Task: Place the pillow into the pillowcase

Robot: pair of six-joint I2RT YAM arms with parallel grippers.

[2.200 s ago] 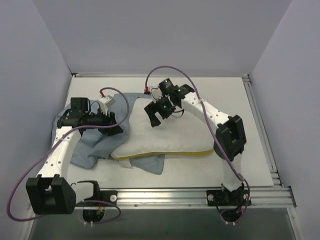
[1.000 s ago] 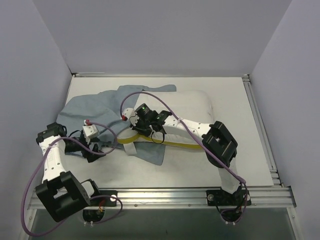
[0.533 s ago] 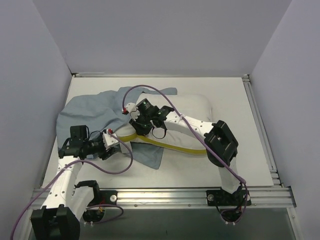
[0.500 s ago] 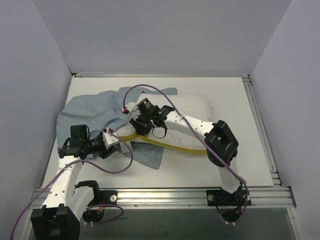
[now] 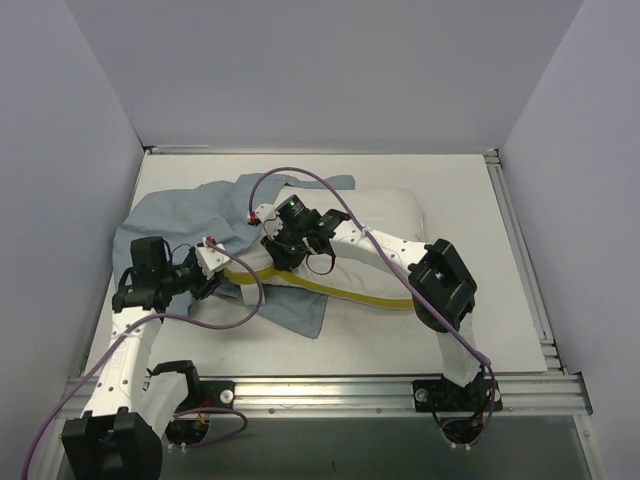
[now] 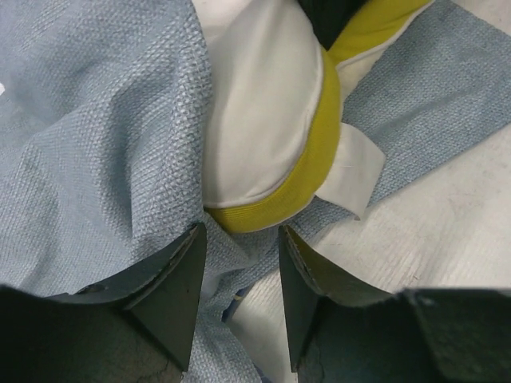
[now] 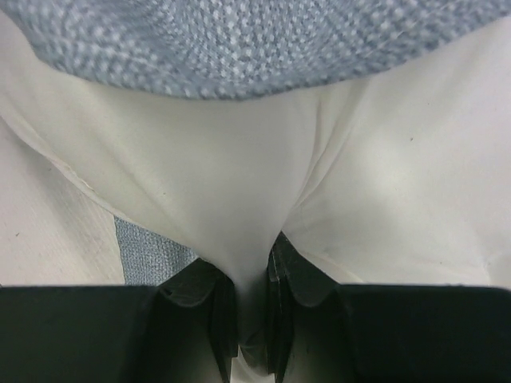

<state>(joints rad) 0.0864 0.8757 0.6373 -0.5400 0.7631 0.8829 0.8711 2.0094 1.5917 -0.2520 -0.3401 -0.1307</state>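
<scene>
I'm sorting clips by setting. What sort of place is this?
Probably a robotics lab test cell, not a home: blank walls box in a white table, a left arm and right arm are bolted to its aluminium rail, beside a pillow and pillowcase.

White worktop boxed in by plain pale walls

The worktop is a flat, matte white sheet under even light, with only soft shadows on it. A pale lilac-grey back wall rises from its far edge, and a left wall and a right wall of the same colour close in the sides. An aluminium rail runs along the near edge, and a side rail borders the right. Below the near rail lies a dim grey-green strip; what it is cannot be told.
</scene>
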